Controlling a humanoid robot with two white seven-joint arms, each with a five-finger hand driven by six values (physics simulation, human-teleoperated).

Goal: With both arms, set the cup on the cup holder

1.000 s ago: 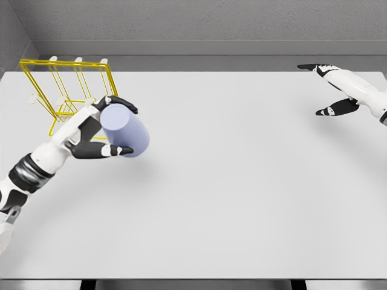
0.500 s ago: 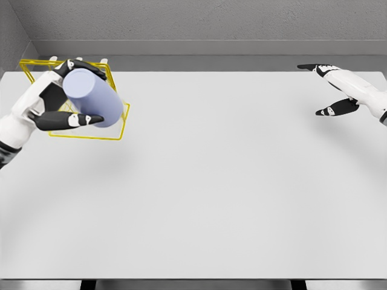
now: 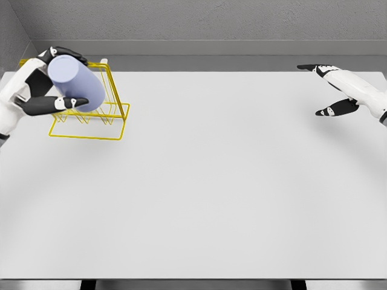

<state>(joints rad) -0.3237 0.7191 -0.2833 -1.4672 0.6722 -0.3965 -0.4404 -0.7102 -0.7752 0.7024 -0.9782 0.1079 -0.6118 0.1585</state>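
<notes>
Overhead, the left hand (image 3: 45,84) clasps the lavender cup (image 3: 74,83) above the yellow cup holder (image 3: 91,124); lowering onto a peg seemingly comes next.

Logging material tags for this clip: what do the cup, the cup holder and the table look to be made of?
Cup: matte pale lavender, smooth and opaque with no glare, probably plastic or unglazed ceramic; held by the left hand.
Cup holder: thin yellow rods forming an open frame, looks like coated wire.
Table: flat, uniform light grey, matte, possibly laminate.
</notes>
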